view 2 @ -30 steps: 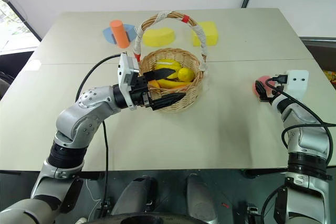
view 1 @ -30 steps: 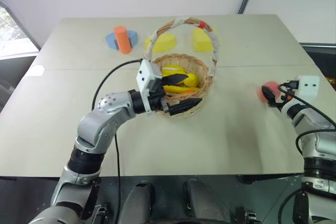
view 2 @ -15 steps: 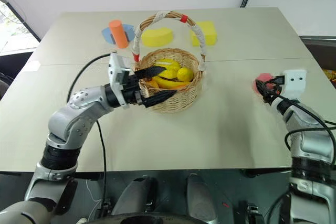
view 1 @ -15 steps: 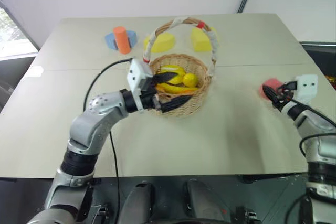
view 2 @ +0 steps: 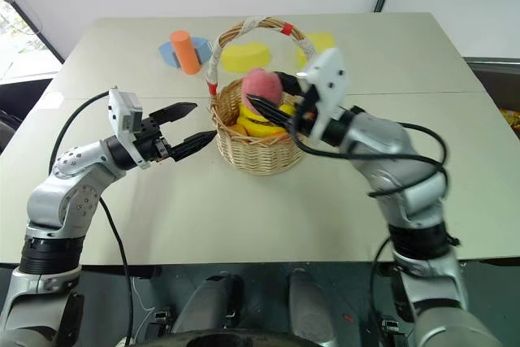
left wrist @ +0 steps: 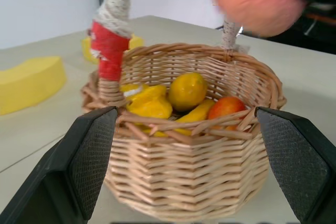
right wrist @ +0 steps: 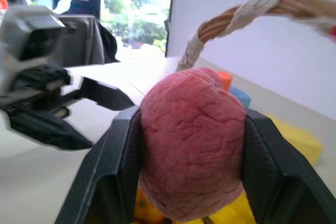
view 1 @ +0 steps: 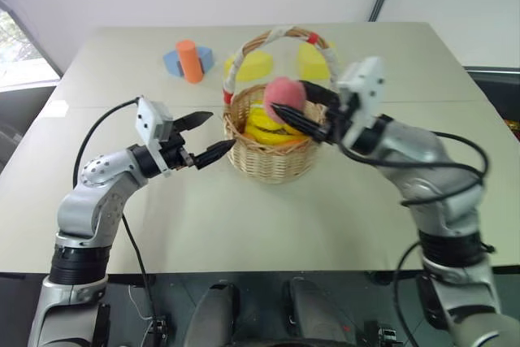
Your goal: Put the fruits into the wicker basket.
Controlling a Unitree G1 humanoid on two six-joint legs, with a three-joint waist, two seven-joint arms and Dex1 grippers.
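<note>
The wicker basket [view 1: 272, 158] stands mid-table, its taped handle [view 1: 280, 34] arching above it. Yellow fruits [view 1: 262, 126] lie inside, among them a lemon [left wrist: 187, 90] and a small orange-red one [left wrist: 226, 107]. My right gripper [view 1: 289, 95] is shut on the pink peach [view 2: 260, 87] and holds it just above the basket's rim, under the handle; the peach [right wrist: 191, 140] sits snug between both pads. My left gripper [view 1: 219, 131] stands open and level just left of the basket, clear of its wall, with nothing between its fingers.
An orange cylinder on a blue block [view 1: 190, 61] stands at the back left. Two pale yellow foam blocks [view 1: 253, 65] [view 1: 309, 61] lie behind the basket. The table [view 1: 366, 201] is bare in front and to the right.
My right gripper shut on the peach at the table's right, lifted it and swung it left to above the basket. My left gripper drew back left, out of the basket.
</note>
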